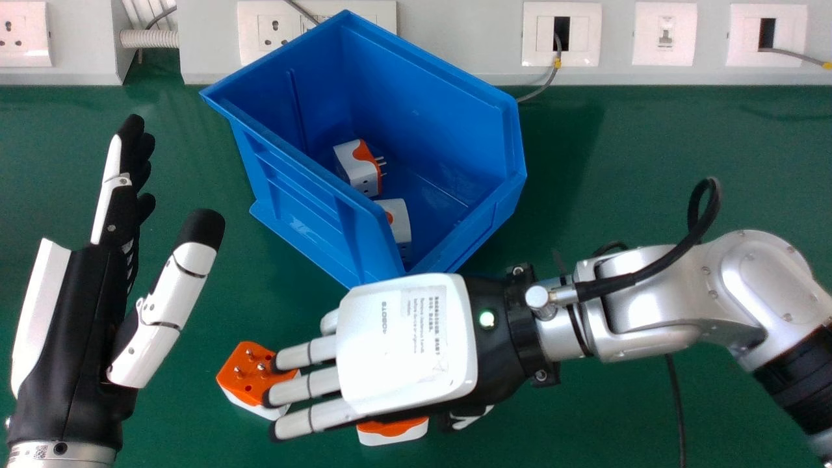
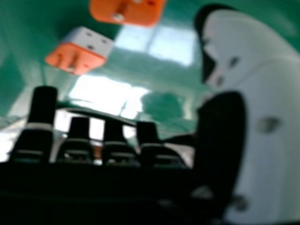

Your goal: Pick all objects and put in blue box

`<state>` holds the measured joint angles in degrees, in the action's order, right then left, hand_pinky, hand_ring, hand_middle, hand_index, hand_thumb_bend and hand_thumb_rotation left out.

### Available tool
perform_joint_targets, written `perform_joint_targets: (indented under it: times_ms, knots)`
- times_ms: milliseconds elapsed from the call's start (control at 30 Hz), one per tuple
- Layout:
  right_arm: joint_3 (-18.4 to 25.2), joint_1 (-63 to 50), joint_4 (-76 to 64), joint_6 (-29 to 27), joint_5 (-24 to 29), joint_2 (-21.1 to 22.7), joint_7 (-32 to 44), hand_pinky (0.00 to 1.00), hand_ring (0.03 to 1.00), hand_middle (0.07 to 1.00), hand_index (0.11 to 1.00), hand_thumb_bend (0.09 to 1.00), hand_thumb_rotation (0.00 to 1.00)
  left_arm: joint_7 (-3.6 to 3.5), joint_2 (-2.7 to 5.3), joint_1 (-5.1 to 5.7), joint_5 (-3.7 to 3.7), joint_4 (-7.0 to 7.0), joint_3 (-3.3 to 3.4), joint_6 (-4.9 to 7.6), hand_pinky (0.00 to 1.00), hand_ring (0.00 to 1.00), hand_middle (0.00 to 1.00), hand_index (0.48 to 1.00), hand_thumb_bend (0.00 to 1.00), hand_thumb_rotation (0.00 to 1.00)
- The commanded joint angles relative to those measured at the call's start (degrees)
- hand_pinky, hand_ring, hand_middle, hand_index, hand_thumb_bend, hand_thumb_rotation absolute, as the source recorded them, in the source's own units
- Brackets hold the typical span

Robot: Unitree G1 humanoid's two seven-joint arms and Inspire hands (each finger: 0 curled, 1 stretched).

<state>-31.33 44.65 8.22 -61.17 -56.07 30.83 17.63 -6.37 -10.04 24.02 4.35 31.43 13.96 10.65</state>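
My right hand (image 1: 406, 341) is palm down over the table in front of the box, open, its fingers pointing left. Under its fingertips lies an orange and white plug adapter (image 1: 248, 377), pins up. A second adapter (image 1: 393, 430) is partly covered by the palm. In the right hand view my hand's fingers (image 2: 112, 140) are extended, with one adapter (image 2: 79, 54) and another adapter (image 2: 129, 11) beyond them. The blue box (image 1: 305, 208) holds an adapter (image 1: 359, 168) and another white and orange one (image 1: 396, 224). My left hand (image 1: 84, 312) stands open at the left, holding nothing.
White wall sockets (image 1: 562, 34) and grey trunking run along the back edge of the green table (image 1: 650, 156). A grey cable hangs down behind the box's right corner. A black cable lies beneath the right forearm.
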Motion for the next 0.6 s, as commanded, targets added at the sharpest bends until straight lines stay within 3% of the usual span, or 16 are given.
perform_joint_targets:
  times_ms: [0,167,267,567]
  knots:
    - [1.1,2.2,-2.2,1.3,1.6,0.4,1.3,0.74,0.969,0.977,0.96,0.528,0.04,-0.02,-0.57,-0.31,-0.38,0.05,0.62,1.17,0.98,1.0,1.0,1.0,0.58,0.86]
    - [1.1,1.8,-3.2,4.2,1.5,0.1,3.4,0.76,0.988,0.993,0.973,0.559,0.12,-0.18,-0.77,-0.42,-0.51,-0.32,0.78,1.34,0.98,1.0,1.0,1.0,0.59,0.86]
    - [0.8,1.6,-2.2,5.3,-0.3,-0.3,2.1,0.73,0.962,0.97,0.932,0.594,0.14,-0.34,-0.88,-0.45,-0.64,-0.34,0.96,1.38,0.98,1.0,1.0,1.0,0.6,0.86]
    - [-2.5,1.9,4.8,6.0,-6.0,-3.1,-5.9,0.64,0.855,0.874,0.82,0.667,0.13,-0.65,-0.64,-0.22,-0.72,0.53,1.01,1.21,0.98,1.0,1.0,1.0,0.58,0.86]
